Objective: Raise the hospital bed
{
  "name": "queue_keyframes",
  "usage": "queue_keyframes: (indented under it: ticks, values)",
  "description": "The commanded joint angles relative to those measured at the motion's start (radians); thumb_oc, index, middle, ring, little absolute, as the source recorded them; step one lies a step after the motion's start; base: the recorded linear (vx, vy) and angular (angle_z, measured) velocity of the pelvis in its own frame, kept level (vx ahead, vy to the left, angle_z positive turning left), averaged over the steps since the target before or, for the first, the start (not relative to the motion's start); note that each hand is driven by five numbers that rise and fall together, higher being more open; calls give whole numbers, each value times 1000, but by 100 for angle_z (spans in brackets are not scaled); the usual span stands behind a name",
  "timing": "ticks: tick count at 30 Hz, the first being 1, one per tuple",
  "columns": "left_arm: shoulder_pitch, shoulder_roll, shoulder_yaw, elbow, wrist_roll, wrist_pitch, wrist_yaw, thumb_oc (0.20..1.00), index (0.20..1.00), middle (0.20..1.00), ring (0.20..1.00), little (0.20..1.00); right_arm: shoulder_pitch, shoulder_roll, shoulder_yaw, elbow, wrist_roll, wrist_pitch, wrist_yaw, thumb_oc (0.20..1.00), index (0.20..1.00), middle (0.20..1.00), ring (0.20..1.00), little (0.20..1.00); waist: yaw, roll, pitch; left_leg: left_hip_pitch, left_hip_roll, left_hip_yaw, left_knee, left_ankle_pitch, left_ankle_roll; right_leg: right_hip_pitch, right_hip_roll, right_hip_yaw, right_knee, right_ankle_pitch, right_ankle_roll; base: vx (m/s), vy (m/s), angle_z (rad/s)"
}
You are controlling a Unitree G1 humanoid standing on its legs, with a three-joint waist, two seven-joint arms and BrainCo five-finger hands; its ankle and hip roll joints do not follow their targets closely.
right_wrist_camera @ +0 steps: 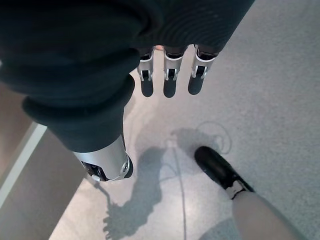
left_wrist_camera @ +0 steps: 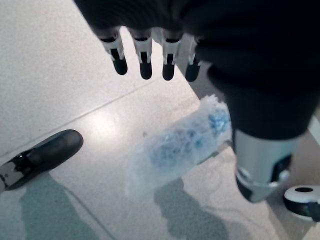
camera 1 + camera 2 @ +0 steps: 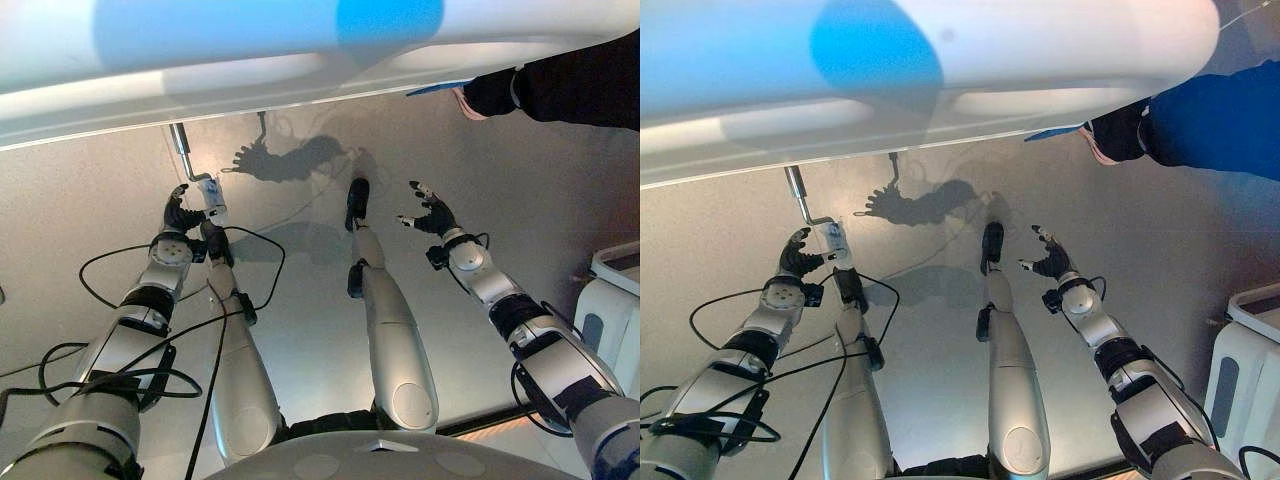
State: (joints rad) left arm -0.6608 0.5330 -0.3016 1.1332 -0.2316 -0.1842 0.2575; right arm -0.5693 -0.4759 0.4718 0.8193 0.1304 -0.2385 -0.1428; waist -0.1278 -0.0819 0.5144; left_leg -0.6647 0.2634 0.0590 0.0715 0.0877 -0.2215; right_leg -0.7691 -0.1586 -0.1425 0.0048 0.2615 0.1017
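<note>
So the hospital bed [image 3: 300,50] takes up the whole 12 o'clock strip of the head views, a big white footboard edge looming over grey floor [image 3: 540,190]. A person's dark trouser leg reaches in at about 2 o'clock, next to the bed edge. Over at 3 to 4 o'clock there's a white bin [image 3: 615,300].

Hanging down from under the bed at about 10 o'clock is the metal crank [image 3: 800,200], with a handle wrapped in clear plastic [image 2: 175,147]. The left robot hand [image 3: 183,212] sits just beside that handle, fingers relaxed and not closed on it as far as I can tell; in the wrist view the fingers are straight above the wrapped handle. The right robot hand [image 3: 432,213] floats at about 2 to 3 o'clock over bare floor, spread wide, holding nothing.

What worries me: that plastic wrap looks slippery, so a loose grip could slide off mid-turn. The person's leg is also close to the bed.
</note>
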Motion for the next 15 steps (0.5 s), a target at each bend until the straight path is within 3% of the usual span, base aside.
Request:
queue_keyframes:
  ticks: [1, 15]
  values:
    - [-4, 71, 10, -1, -21, -17, 23, 1000, 1000, 1000, 1000, 1000, 6, -47, 1, -71, 20, -41, -25, 1000, 1000, 1000, 1000, 1000, -6, -37, 6, -124, -27, -17, 44, 90, 68, -16, 7, 31, 125, -109, 70, 0, 0, 0]
    - [-80, 109, -3, -14, -122, -9, -21, 1000, 1000, 1000, 1000, 1000, -16, -87, 17, -175, 15, -50, -26, 1000, 1000, 1000, 1000, 1000, -12, -37, 6, -189, -28, -21, 16, 103, 66, -96, 12, 29, 122, -104, 69, 0, 0, 0]
